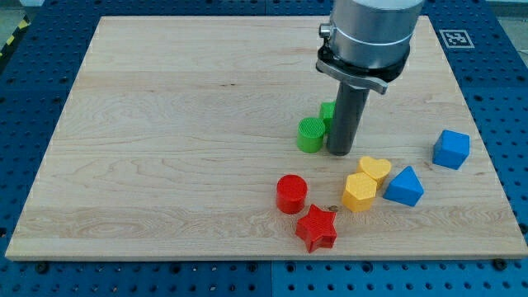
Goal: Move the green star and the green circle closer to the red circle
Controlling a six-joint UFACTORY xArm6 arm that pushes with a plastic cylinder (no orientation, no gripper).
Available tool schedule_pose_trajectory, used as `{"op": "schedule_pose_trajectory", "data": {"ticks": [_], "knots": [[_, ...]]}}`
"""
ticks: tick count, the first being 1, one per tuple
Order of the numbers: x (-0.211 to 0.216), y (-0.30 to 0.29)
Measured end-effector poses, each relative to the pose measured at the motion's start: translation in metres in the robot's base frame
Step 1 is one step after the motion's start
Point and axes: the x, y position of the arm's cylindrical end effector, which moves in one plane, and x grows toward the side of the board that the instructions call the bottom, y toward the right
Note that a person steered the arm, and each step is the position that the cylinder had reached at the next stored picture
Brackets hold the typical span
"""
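1. My tip (340, 153) down on the desk (165, 148), just right of the green circle (311, 134); no hand fitted, so neither open nor closed.
2. Green star (327, 111) partly hidden behind the rod, touching the green circle.
3. Red circle (291, 194) toward the view's bottom, apart from both greens.

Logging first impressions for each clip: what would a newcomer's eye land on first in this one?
The big grey arm coming down from the view's top, its dark rod ending at my tip near the board's middle, right beside the green circle, with the green star half hidden behind the rod. Below them sits a bright cluster: the red circle, red star, two yellow blocks and a blue one.
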Motion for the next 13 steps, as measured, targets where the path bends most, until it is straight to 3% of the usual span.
{"op": "schedule_pose_trajectory", "data": {"ticks": [2,4,8,13], "knots": [[-0.013,0.067],[-0.055,0.011],[-0.062,-0.111],[0.016,-0.05]]}}
